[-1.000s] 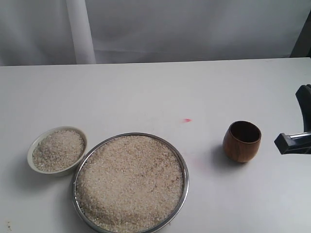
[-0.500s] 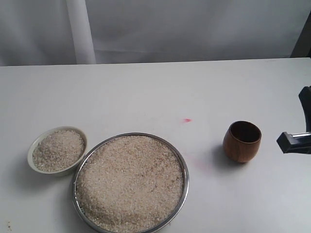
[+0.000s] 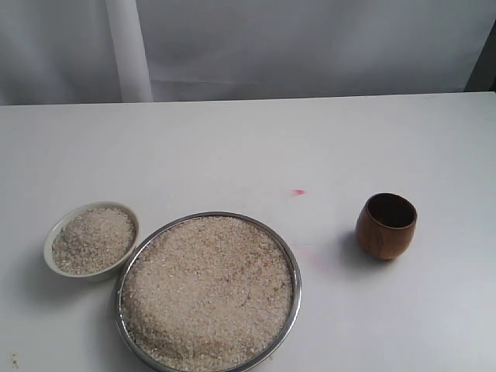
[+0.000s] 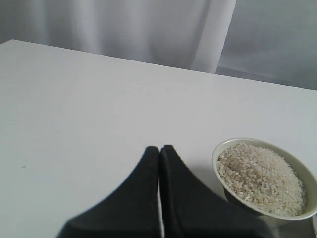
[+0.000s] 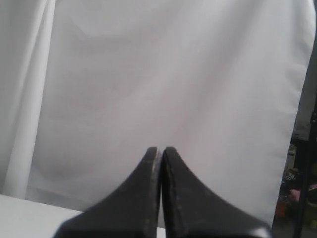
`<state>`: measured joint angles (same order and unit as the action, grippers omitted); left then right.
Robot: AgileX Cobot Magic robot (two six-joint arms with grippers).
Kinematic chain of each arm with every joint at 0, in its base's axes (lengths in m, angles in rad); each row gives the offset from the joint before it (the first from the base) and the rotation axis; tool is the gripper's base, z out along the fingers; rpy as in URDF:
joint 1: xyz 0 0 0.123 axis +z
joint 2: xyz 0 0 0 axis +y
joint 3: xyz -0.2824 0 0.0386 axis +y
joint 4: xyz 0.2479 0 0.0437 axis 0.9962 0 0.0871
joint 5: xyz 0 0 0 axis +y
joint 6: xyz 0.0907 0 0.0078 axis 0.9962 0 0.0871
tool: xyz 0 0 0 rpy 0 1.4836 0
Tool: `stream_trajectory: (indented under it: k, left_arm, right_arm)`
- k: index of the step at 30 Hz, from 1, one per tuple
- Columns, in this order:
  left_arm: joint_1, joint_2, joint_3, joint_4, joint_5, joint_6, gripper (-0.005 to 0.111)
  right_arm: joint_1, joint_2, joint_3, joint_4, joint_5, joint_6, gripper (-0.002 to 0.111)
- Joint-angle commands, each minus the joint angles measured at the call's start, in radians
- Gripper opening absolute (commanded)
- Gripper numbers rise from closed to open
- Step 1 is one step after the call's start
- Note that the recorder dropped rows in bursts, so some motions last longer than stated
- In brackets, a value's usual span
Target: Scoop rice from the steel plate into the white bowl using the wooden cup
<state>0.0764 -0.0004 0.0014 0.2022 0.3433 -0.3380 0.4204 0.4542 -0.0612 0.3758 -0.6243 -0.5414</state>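
Note:
The steel plate (image 3: 288, 260), heaped with rice (image 3: 208, 288), lies at the table's front centre. To its left stands the white bowl (image 3: 54, 235), filled with rice; the left wrist view shows the bowl (image 4: 216, 152) too, just beside my left gripper (image 4: 159, 148), which is shut and empty. The wooden cup (image 3: 386, 225) stands upright and empty on the right of the table. My right gripper (image 5: 159, 149) is shut with nothing in it and points at the white curtain. Neither gripper shows in the exterior view.
A small red mark (image 3: 299, 191) sits on the white table (image 3: 232, 147) between plate and cup. A white curtain (image 3: 310, 46) hangs behind the table's far edge. Dark equipment (image 5: 303, 183) stands at the side in the right wrist view.
The right gripper, seen at the right edge of the exterior view beside the cup, has drawn back out of that view. Cup, bowl and plate have not moved.

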Motion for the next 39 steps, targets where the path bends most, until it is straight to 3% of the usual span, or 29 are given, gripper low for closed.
stream_trajectory:
  k: [1, 6, 20, 25, 28, 33, 39]
  left_arm:
    - [-0.006, 0.000, -0.001, -0.006, -0.006, -0.002, 0.000]
    - [-0.006, 0.000, -0.001, -0.006, -0.006, -0.002, 0.000]
    - [-0.006, 0.000, -0.001, -0.006, -0.006, -0.002, 0.000]
    - [-0.006, 0.000, -0.001, -0.006, -0.006, -0.002, 0.000]
    - [-0.006, 0.000, -0.001, -0.006, -0.006, -0.002, 0.000]
    - [-0.006, 0.000, -0.001, -0.006, -0.006, -0.002, 0.000]
    - [-0.006, 0.000, -0.001, -0.006, -0.006, -0.002, 0.000]
  right_arm:
    - [-0.003, -0.160, 0.006, 0.084, 0.139, -0.143, 0.000]
    - [-0.003, -0.298, 0.006, 0.075, 0.193, -0.143, 0.000]
    - [-0.005, -0.326, 0.006, 0.064, 0.236, -0.143, 0.000]
    - [-0.100, -0.406, 0.006, -0.151, 0.333, 0.004, 0.000]
    - [-0.168, -0.432, 0.006, -0.250, 0.492, 0.097, 0.000]
    - [-0.212, -0.452, 0.006, -0.545, 0.693, 0.412, 0.000]
    - [-0.212, -0.452, 0.019, -0.567, 0.708, 0.434, 0.000]
